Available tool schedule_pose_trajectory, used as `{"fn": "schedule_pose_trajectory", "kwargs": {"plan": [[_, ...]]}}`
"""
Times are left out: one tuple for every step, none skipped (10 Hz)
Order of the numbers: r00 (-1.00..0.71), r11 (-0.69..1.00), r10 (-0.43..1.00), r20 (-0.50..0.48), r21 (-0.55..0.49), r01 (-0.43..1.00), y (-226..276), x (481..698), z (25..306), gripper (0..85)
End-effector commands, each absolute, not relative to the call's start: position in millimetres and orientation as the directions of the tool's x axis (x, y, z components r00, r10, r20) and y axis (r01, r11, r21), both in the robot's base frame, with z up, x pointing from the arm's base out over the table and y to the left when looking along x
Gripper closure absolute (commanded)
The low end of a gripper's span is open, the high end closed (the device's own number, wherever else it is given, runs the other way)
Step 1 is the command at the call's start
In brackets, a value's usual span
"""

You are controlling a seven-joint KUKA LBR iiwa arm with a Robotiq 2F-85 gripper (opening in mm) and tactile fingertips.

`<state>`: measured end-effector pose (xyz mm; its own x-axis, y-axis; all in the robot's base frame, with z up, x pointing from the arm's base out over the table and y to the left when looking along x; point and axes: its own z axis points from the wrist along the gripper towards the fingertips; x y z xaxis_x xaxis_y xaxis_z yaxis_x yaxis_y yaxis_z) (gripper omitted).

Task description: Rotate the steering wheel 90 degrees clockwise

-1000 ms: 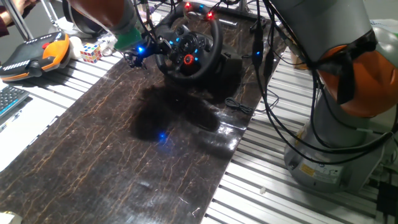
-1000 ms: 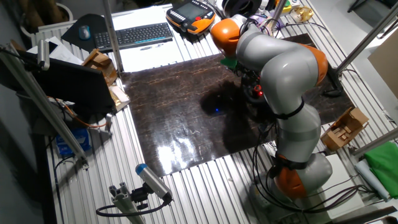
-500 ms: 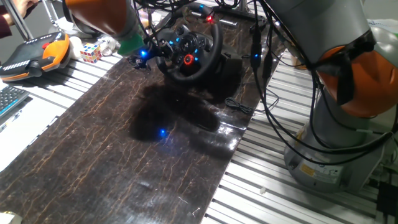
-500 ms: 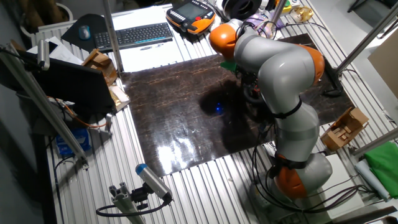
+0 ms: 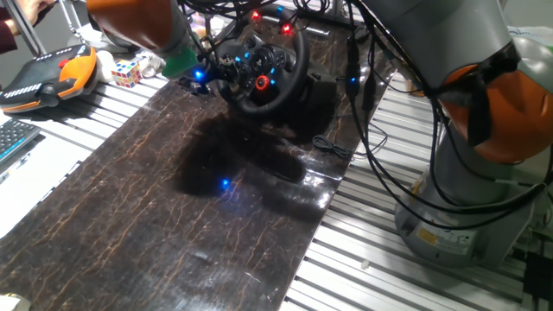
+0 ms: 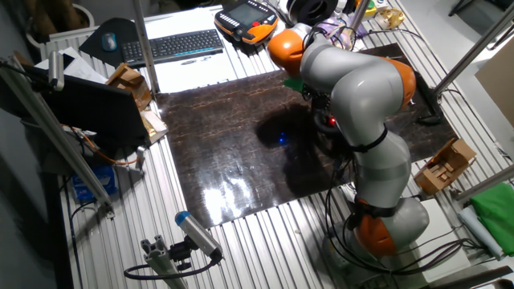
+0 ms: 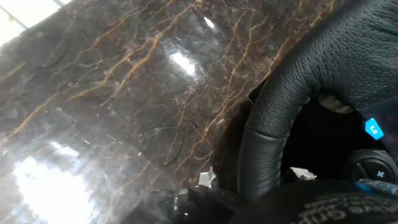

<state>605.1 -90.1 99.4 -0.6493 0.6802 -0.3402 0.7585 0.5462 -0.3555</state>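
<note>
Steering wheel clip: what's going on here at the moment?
A single KUKA arm has brought its gripper up to the left side of the black steering wheel, which stands at the far end of the dark marbled table top. The hand view shows the leather rim right in front of the fingers, so it appears to be at the rim. The jaws are still partly open and closing.

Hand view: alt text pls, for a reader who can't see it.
Close-up of the steering wheel, its black stitched leather rim filling the right side, with a blue-lit button on the hub. Behind it lies a glossy dark marble-patterned tabletop with bright reflections.
</note>
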Motion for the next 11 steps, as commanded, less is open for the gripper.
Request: {"fn": "schedule_pose_trajectory", "kwargs": {"plan": [[-0.652,0.547,0.678,-0.34,-0.358,0.756,-89.3,604.6,99.6,30.7],[-0.654,0.549,0.677,-0.337,-0.36,0.754,-87.6,603.3,100.0,30.7],[-0.655,0.55,0.677,-0.337,-0.36,0.753,-86.1,601.2,100.4,30.7],[-0.656,0.551,0.676,-0.335,-0.362,0.752,-85.0,600.0,100.7,30.7],[-0.661,0.555,0.673,-0.333,-0.364,0.748,-84.9,599.8,100.9,32.7],[-0.672,0.566,0.665,-0.326,-0.368,0.738,-85.3,599.5,101.2,40.7],[-0.675,0.57,0.663,-0.323,-0.368,0.735,-85.6,599.3,101.2,49.3],[-0.676,0.571,0.664,-0.318,-0.368,0.734,-85.8,599.0,101.6,60.7],[-0.675,0.57,0.666,-0.318,-0.367,0.735,-85.9,599.0,101.7,61.3],[-0.673,0.568,0.667,-0.319,-0.366,0.737,-85.8,599.0,101.9,61.0],[-0.67,0.565,0.669,-0.322,-0.364,0.74,-86.1,598.6,103.0,62.7]]}}
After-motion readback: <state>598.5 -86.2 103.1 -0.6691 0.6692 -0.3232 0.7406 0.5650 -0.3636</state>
